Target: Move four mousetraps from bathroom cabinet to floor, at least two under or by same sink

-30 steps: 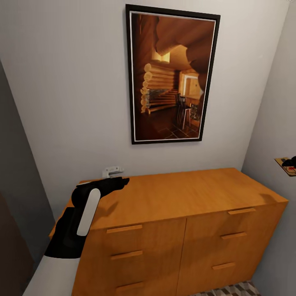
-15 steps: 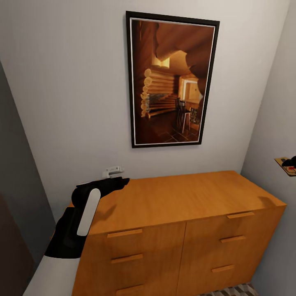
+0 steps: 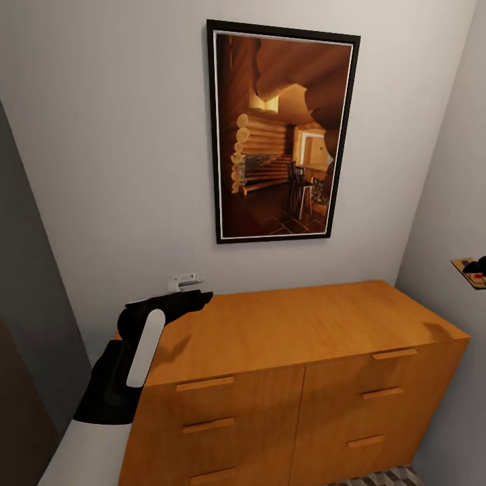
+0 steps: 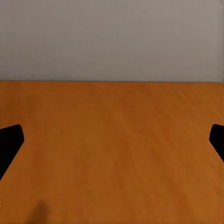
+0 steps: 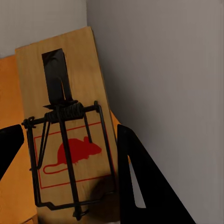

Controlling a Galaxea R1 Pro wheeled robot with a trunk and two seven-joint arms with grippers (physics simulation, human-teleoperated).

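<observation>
The orange-brown wooden cabinet (image 3: 290, 324) stands against the wall, its drawers closed. One mousetrap (image 5: 67, 140), a tan board with dark wire and a red mouse print, sits between my right gripper's fingers; my right gripper (image 5: 70, 135) is shut on it. In the head view that mousetrap (image 3: 467, 270) and my right gripper (image 3: 478, 266) hang at the far right, above the cabinet's right end. My left gripper (image 3: 199, 297) hovers over the cabinet top's back left corner. It is open, with bare cabinet top (image 4: 112, 154) between its fingers (image 4: 9, 142). A strip of bathroom floor (image 3: 378, 478) shows at the cabinet's foot.
A framed picture (image 3: 282, 131) hangs on the wall above the cabinet. A small white fitting (image 3: 184, 279) is part of my left gripper. A grey side wall (image 3: 445, 202) runs close along the cabinet's right end.
The head camera shifted slightly a second ago, so the cabinet sits a little lower in the picture. Both arms and the held mousetrap have kept their places.
</observation>
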